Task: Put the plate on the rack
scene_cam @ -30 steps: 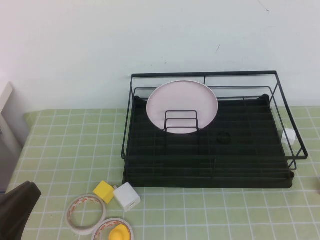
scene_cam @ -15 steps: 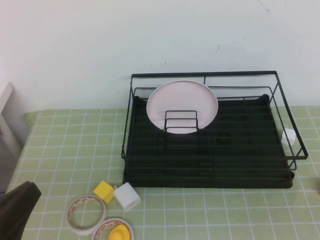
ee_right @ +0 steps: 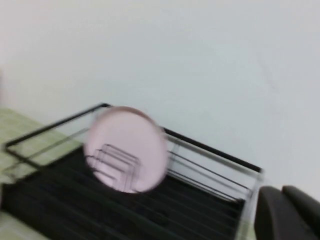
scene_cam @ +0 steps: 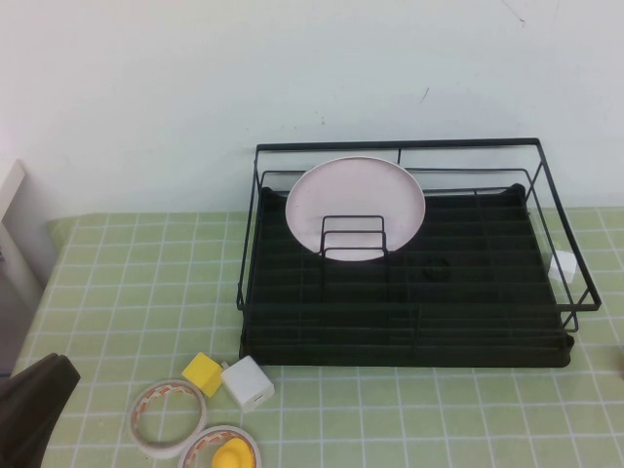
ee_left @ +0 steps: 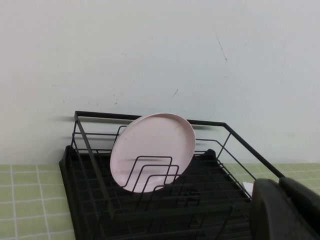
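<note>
The pale pink plate [scene_cam: 355, 208] stands on edge in the black wire rack [scene_cam: 409, 331], leaning in the upright wire loops at the rack's back left. It also shows in the left wrist view [ee_left: 152, 150] and, blurred, in the right wrist view [ee_right: 126, 147]. My left gripper [scene_cam: 54, 375] is raised high at the table's front left, far from the rack; in its wrist view [ee_left: 287, 195] its fingers lie together with nothing between them. My right gripper [ee_right: 285, 197] is off to the right of the rack, fingers together and empty.
A yellow block [scene_cam: 203, 372], a white cube [scene_cam: 248, 382] and two tape rings [scene_cam: 168, 417] lie in front of the rack's left corner, one ring holding a yellow object [scene_cam: 232, 454]. A small white thing [scene_cam: 564, 265] sits at the rack's right side. White furniture [scene_cam: 15, 234] stands at the left.
</note>
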Robot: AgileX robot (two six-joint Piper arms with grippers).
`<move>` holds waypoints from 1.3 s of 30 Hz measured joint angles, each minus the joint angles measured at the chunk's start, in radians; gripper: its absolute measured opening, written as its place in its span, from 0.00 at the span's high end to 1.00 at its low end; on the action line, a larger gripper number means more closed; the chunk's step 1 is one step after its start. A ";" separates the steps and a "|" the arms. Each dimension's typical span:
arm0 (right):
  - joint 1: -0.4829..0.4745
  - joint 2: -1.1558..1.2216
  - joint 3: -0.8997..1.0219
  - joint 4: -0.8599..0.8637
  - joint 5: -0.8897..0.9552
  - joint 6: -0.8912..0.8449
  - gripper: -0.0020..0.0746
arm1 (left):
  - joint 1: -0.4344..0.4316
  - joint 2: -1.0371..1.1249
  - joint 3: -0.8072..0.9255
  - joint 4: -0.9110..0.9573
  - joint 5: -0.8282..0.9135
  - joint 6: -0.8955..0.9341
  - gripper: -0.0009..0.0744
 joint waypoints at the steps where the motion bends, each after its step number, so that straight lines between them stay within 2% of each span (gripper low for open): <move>1: 0.000 -0.005 0.016 -0.002 -0.032 0.002 0.97 | 0.000 0.000 0.000 0.000 0.000 0.000 0.99; 4: -0.014 -0.051 0.062 -0.119 -0.064 0.137 0.97 | 0.000 0.000 0.000 0.000 0.000 0.000 0.99; 8: -0.063 -0.156 0.129 -0.434 -0.019 0.500 0.97 | 0.000 0.000 0.000 0.000 0.000 0.000 0.99; 14: -0.152 -0.222 0.224 -1.056 0.042 1.155 0.97 | 0.000 0.000 0.000 0.000 0.000 0.000 0.99; 16: -0.174 -0.224 0.239 -1.151 0.053 1.285 0.97 | 0.000 0.000 0.000 0.000 0.000 -0.002 0.99; 20: -0.184 -0.224 0.241 -1.178 0.088 1.367 0.97 | 0.000 0.000 0.000 0.000 0.000 -0.002 0.99; 28: -0.188 -0.224 0.237 -1.153 0.106 1.374 0.97 | 0.000 0.000 0.000 -0.002 0.000 -0.002 0.99; 39: -0.140 -0.224 0.236 -1.141 0.110 1.382 0.97 | 0.000 0.000 0.000 -0.002 0.000 -0.002 0.99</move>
